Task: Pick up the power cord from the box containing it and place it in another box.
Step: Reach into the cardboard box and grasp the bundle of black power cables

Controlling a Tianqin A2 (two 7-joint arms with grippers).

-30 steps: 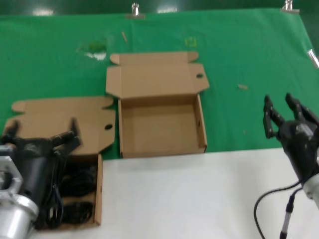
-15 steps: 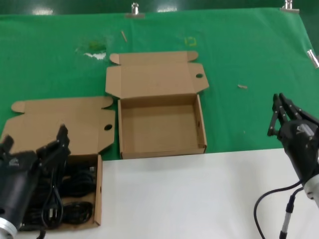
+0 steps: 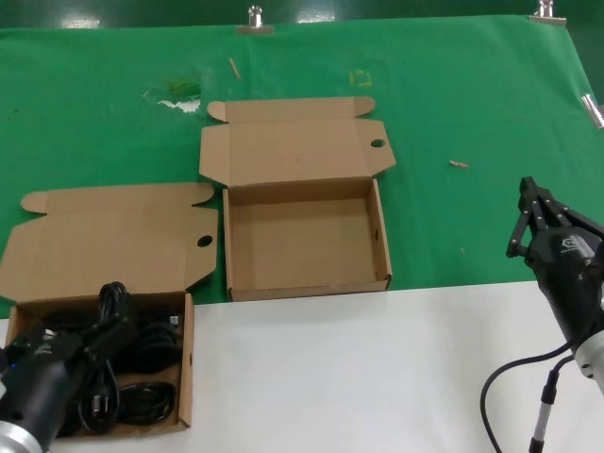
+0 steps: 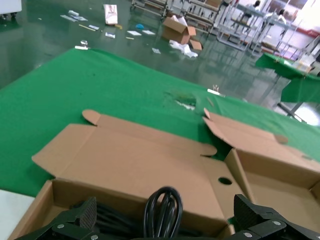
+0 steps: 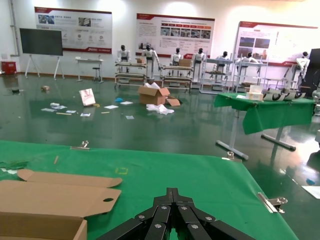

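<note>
While the left arm sits low at the near-left corner, the scene reads like this:

Left gripper: over the near-left box, fingers spread wide either side of a raised cord loop, not pinching it in the left wrist view.
Left fingers: apart, the loop standing upright between them with clear space on both sides.
Power cord: a loose black bundle lying inside the near-left box, one loop poking up above the rest.
Box containing it: at the near-left corner of the worktop, on the white strip, flap lid laid open onto the green cloth.
Another box: mid-table on the green cloth, just beside the first box's flap, lid open toward the far edge.
Right gripper: idle by the right edge, fingers drawn together, holding nothing.
</note>
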